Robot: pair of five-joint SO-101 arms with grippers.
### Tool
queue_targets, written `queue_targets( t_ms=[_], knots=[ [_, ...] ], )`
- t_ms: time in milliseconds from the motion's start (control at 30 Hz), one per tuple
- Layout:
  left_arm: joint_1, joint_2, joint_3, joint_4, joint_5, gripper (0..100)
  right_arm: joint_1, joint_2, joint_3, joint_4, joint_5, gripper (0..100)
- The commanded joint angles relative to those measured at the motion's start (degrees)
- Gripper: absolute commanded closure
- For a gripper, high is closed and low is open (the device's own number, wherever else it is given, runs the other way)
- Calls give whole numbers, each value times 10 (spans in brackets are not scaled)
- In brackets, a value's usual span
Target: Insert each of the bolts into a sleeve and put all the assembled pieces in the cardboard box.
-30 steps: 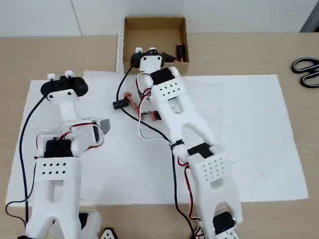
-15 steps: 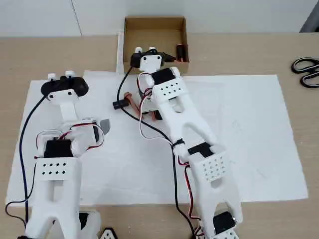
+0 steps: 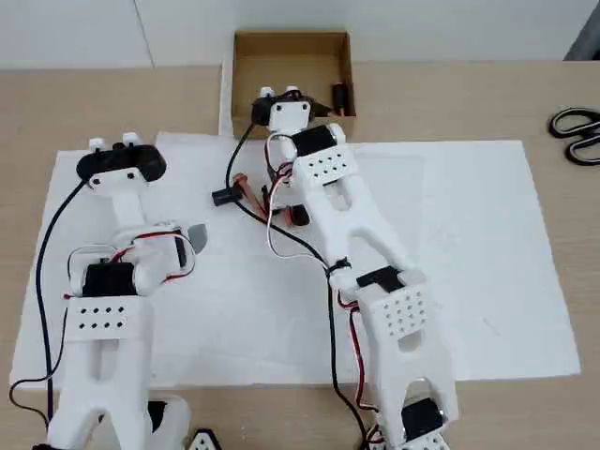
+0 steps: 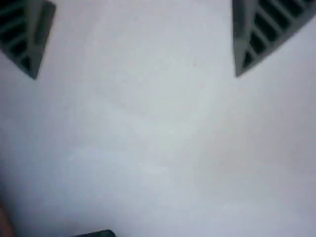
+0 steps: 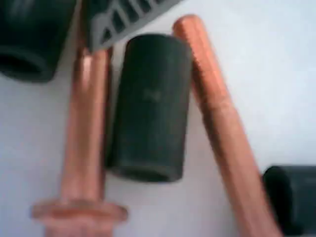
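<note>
Two copper bolts [image 5: 86, 133] [image 5: 222, 123] lie on the white paper on either side of a black sleeve [image 5: 150, 106]. More black sleeves lie at the corners [image 5: 32, 39] [image 5: 291, 197]. A grey part of my right gripper [image 5: 128, 17] hangs just above them. From above, a sleeve [image 3: 223, 197] and a bolt [image 3: 240, 181] lie left of the right arm's wrist. The cardboard box [image 3: 246, 70] holds a dark piece [image 3: 339, 97]. My left gripper [image 4: 134, 74] stands open over bare paper.
The white paper sheet [image 3: 469, 244] covers the table's middle. Black scissors [image 3: 577, 131] lie at the far right edge. The right arm's wrist and cables sit just in front of the box. The left arm stays over the left part of the paper.
The right arm has shifted slightly to the right near the box. The left arm has not moved.
</note>
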State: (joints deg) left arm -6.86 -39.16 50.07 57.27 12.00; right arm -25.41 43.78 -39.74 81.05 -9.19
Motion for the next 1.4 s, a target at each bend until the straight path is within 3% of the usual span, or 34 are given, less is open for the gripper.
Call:
queue_targets(
  t_ms=[0,233,433,833,1033,1367],
  knots=[
    [-4,-4,-2,-11,-4,755,22,6,-15,7,4,768],
    [-4,-4,-2,-11,-4,755,22,17,-15,7,3,770],
    [-4,-4,-2,-11,-4,755,18,13,-17,7,4,842],
    [-4,-4,-2,-11,-4,755,18,13,-18,33,2,846],
    [-4,-4,-2,-11,-4,755,22,12,-40,36,4,932],
    [-4,-4,-2,-11,-4,755,44,9,-51,35,5,939]
  ],
)
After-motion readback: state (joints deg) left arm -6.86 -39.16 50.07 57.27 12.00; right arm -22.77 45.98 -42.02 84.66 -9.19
